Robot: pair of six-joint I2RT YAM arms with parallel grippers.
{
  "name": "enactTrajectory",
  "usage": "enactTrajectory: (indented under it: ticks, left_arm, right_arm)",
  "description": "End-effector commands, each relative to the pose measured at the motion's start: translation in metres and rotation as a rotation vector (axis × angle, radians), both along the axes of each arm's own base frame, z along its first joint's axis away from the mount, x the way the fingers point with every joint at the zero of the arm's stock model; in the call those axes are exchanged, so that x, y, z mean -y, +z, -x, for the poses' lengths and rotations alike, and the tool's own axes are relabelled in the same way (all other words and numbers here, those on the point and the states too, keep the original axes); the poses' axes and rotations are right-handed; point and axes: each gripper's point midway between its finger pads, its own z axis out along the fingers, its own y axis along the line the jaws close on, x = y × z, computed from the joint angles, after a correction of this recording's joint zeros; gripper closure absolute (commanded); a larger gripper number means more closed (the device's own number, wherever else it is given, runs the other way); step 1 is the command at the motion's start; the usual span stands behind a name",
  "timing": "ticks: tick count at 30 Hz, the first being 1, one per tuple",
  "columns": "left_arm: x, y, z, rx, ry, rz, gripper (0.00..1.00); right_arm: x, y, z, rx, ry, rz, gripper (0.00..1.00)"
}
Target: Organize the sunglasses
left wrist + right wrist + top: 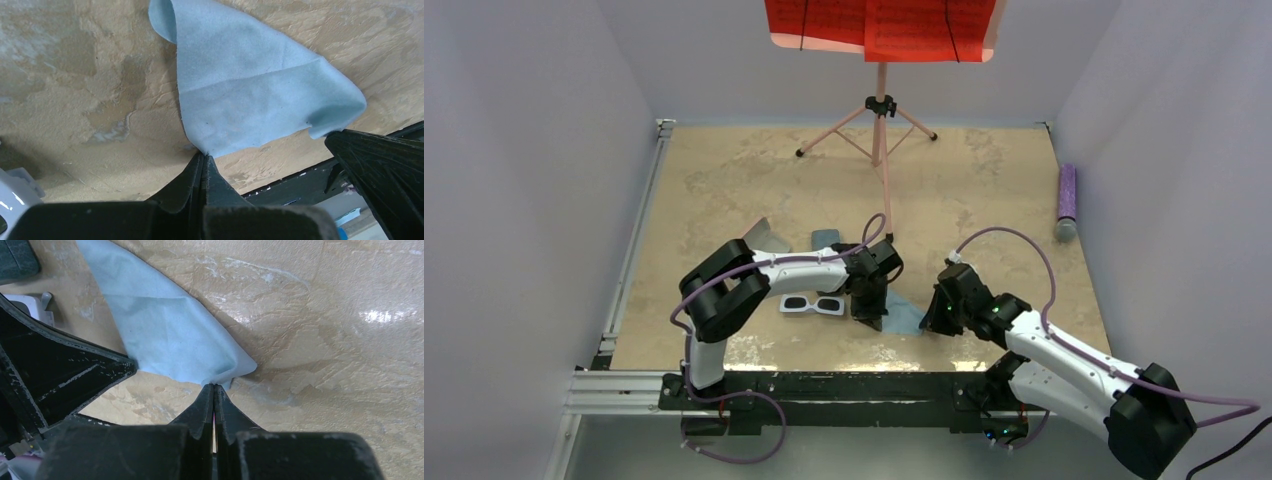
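The white-framed sunglasses (pixel 812 305) with dark lenses lie flat on the table just left of my left gripper. The pink-purple pair is not in view. A light blue cloth (pixel 906 315) lies between the two grippers. My left gripper (pixel 204 156) is shut on one corner of the cloth (pixel 250 90). My right gripper (pixel 214 386) is shut on the opposite corner of the same cloth (pixel 165 335). In the top view the left gripper (pixel 870 322) and right gripper (pixel 927 325) stand low over the table, near its front edge.
A grey-blue case (pixel 826 238) and a second grey case (pixel 766 236) lie behind the left arm. A pink music stand (pixel 879 110) with red sheets stands at the back. A purple cylinder (pixel 1066 200) lies at the right edge. The table's black front rail (pixel 824 385) is close.
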Motion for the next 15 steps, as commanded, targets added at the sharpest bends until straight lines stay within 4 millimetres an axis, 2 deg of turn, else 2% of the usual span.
enactTrajectory:
  ticks: [1, 8, 12, 15]
  left_arm:
    - [0.015, 0.026, -0.006, 0.048, -0.004, 0.084, 1.0]
    - [0.012, 0.06, -0.006, 0.117, -0.012, 0.164, 1.0]
    - [0.011, 0.079, -0.005, 0.139, -0.013, 0.215, 1.0]
    - [0.008, 0.094, -0.001, 0.153, -0.021, 0.252, 1.0]
  right_arm:
    - [-0.005, 0.004, -0.003, 0.035, 0.028, -0.03, 1.0]
    - [-0.009, 0.028, -0.003, 0.139, 0.083, -0.095, 1.0]
    - [-0.004, 0.04, 0.004, 0.155, 0.094, -0.104, 1.0]
    - [-0.008, 0.05, 0.012, 0.163, 0.123, -0.152, 1.0]
